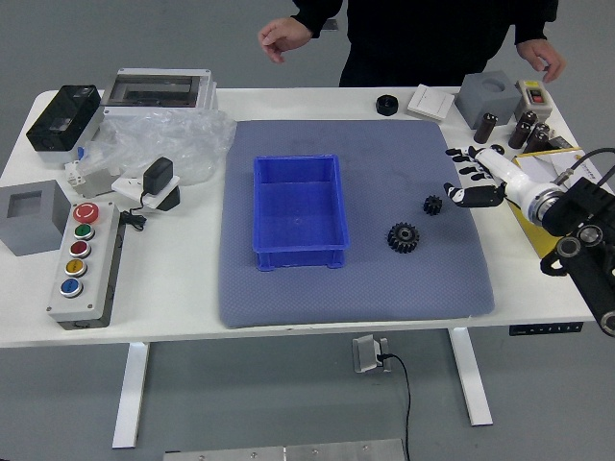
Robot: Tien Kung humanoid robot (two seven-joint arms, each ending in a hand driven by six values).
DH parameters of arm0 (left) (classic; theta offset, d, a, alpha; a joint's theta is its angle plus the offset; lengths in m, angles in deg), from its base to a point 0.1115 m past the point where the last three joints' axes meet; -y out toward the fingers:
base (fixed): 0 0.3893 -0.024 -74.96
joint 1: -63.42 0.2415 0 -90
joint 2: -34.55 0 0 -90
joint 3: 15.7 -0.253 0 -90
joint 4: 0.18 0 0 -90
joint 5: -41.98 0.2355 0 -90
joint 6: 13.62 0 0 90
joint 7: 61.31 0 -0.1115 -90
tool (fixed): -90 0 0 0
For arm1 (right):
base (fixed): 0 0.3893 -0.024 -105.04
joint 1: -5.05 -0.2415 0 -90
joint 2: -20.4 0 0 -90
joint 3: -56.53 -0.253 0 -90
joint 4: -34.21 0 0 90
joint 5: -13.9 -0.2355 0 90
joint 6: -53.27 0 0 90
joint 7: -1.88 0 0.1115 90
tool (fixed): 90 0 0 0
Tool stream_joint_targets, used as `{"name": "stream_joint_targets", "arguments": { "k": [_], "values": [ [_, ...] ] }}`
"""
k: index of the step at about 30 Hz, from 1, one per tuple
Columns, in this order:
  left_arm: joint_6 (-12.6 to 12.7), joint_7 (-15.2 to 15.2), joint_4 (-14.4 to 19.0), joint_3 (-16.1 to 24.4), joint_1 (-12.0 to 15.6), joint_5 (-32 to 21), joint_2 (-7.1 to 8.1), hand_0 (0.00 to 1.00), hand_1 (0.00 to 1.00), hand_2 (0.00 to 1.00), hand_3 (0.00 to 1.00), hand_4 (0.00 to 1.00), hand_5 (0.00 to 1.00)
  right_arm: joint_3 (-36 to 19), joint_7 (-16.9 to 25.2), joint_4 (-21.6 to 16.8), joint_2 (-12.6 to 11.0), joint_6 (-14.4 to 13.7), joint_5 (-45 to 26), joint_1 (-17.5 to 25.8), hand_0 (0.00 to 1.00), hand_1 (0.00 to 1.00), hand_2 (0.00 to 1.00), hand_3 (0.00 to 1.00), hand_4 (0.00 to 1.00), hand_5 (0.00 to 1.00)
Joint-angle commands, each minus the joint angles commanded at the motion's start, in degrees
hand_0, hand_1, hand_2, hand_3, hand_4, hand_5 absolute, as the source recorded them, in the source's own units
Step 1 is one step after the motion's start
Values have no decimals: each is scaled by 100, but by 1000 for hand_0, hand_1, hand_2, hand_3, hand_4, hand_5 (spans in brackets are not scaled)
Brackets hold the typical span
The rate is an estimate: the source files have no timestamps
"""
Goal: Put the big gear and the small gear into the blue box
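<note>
My right hand (466, 180) reaches in from the right over the mat's right edge, its fingers spread and holding nothing. Just below and left of its fingertips, the small black gear (432, 205) lies on the grey-blue mat (384, 288). The big black gear (403, 237) rests on the mat lower and to the left, between the small gear and the box. At the mat's centre-left stands the blue box (301, 259), open at the top, with nothing seen inside.
A button panel (89, 264), grey blocks and a plastic bag (163, 144) occupy the left side. Black cylinders, a grey block (488, 96) and a yellow tray (541, 235) are at the right. A person (423, 38) stands at the far side, hands empty above the table's far edge.
</note>
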Motion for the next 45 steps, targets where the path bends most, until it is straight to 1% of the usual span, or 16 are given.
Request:
{"name": "stream_joint_targets", "arguments": {
  "k": [2, 3, 7, 8, 9, 14, 15, 26, 27, 31, 33, 37, 38, 39, 44, 45],
  "values": [
    [0, 1, 0, 4, 1, 5, 1, 899, 883, 896, 876, 858, 554, 70, -18, 19, 15, -7, 79, -25, 873, 882, 943, 934, 528, 102],
    [-1, 1, 0, 5, 1, 7, 1, 899, 884, 896, 875, 858, 553, 111, -30, 30, 25, -12, 132, -41, 882, 890, 943, 909, 526, 85],
    [-5, 3, 0, 6, -1, 7, -7, 899, 884, 896, 875, 858, 553, 324, -96, 92, 90, -57, 435, -136, 882, 890, 943, 909, 526, 85],
    [-6, 4, 0, 6, -2, 6, -10, 899, 884, 896, 875, 858, 553, 376, -115, 106, 108, -70, 530, -165, 882, 890, 943, 909, 526, 85],
    [-8, 5, 0, 6, -3, 6, -12, 899, 883, 896, 874, 857, 553, 421, -133, 120, 127, -82, 623, -194, 878, 881, 926, 889, 530, 90],
    [-14, 12, 0, 8, -5, 4, -22, 899, 883, 896, 874, 857, 553, 614, -213, 184, 214, -127, 1168, -357, 878, 881, 926, 889, 530, 90],
    [-14, 14, 0, 9, -5, 5, -23, 899, 883, 895, 874, 857, 554, 645, -224, 194, 224, -129, 1286, -387, 867, 865, 903, 875, 530, 89],
    [-21, 13, 0, 2, -2, -6, -32, 899, 884, 895, 873, 857, 554, 1111, -285, 335, 227, -63, 2415, -604, 857, 855, 894, 872, 535, 94],
    [-22, 12, 0, 2, -2, -7, -33, 899, 883, 895, 873, 857, 554, 1178, -286, 354, 225, -61, 2473, -617, 852, 842, 880, 867, 539, 98],
    [-26, 9, 0, -9, -9, -15, -42, 899, 883, 895, 873, 857, 554, 1419, -281, 448, 231, -62, 2644, -662, 852, 842, 880, 867, 539, 98],
    [-27, 7, 0, -15, -10, -22, -47, 899, 884, 895, 873, 857, 555, 1500, -272, 504, 247, -68, 2706, -680, 849, 835, 871, 859, 548, 115],
    [-29, 7, 0, -27, -6, -35, -52, 899, 884, 895, 873, 857, 555, 1622, -245, 614, 282, -102, 2788, -719, 849, 835, 871, 859, 548, 115],
    [-29, 6, 0, -31, -5, -38, -53, 899, 884, 895, 873, 857, 555, 1643, -236, 641, 290, -116, 2788, -727, 849, 835, 871, 859, 548, 115],
    [-30, 6, 0, -35, -4, -42, -55, 899, 884, 896, 873, 857, 556, 1665, -222, 678, 300, -140, 2788, -737, 840, 815, 845, 848, 550, 118],
    [-33, 6, 0, -51, 0, -62, -62, 899, 884, 896, 873, 857, 556, 1766, -134, 872, 329, -293, 2788, -788, 840, 815, 845, 848, 550, 118],
    [-33, 6, 0, -53, 1, -64, -63, 900, 884, 895, 873, 857, 557, 1776, -119, 904, 334, -319, 2788, -796, 807, 780, 813, 817, 553, 133]
  ]
}}
